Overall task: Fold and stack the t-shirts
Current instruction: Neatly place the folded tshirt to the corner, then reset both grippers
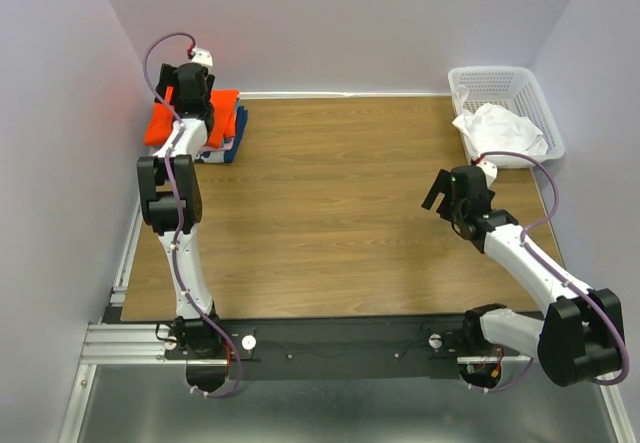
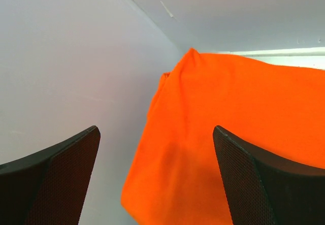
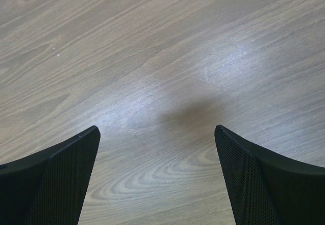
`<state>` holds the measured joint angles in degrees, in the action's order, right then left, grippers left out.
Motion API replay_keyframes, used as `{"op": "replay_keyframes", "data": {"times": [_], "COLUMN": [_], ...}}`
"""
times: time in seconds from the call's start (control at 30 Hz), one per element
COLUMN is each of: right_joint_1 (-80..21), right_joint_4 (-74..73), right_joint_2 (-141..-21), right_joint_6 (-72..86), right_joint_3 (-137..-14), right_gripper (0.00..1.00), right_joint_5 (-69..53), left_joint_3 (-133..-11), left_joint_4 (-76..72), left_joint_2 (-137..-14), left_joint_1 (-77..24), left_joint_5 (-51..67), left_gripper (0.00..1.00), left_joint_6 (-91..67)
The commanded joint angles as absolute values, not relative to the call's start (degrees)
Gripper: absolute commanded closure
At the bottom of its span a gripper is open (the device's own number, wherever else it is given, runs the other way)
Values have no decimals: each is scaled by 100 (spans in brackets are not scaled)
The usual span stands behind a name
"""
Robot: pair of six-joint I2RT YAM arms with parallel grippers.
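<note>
A folded orange-red t-shirt tops a stack in the far left corner of the table, with a navy layer showing under it. My left gripper hovers over that stack. In the left wrist view it is open, with the orange t-shirt lying beyond the fingers, apart from both pads. A crumpled white t-shirt lies in the basket. My right gripper hangs over bare wood right of centre. Its wrist view shows it open and holding nothing.
The white lattice basket stands at the far right corner. Pale walls close in the table on the left, back and right, and the left wall is close beside the stack. The wooden tabletop lies between the two arms.
</note>
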<state>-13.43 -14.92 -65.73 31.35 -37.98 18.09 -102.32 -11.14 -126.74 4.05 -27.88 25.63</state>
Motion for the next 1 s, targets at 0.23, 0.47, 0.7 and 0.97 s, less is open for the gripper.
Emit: {"op": "replay_keyframes", "data": {"times": [0.23,0.47,0.7,0.97], "right_joint_1": [-1345,-1345,-1345,-1336], "right_joint_4": [-1644,-1644,-1652,-1793], "right_joint_2": [-6469,-6443,-6012,-5327], "right_joint_6": [3059,3059,3059,2971], "right_joint_3": [-3902,-3920,-3806,-3507], "right_gripper": [0,0,0,0], "right_joint_5": [1775,1679,1415,1116], "left_joint_3": [-10590,-10802,-10179,-7474], "left_joint_4": [-783,-123,-27,-44], "left_joint_2": [-12269,-11875,-10346,-8440], "left_joint_1": [448,448,387,-278], "left_joint_5": [-2532,-1269,-89,-498], "left_gripper": [2,2,2,2], "left_joint_6": [1837,766,-1089,-2319]}}
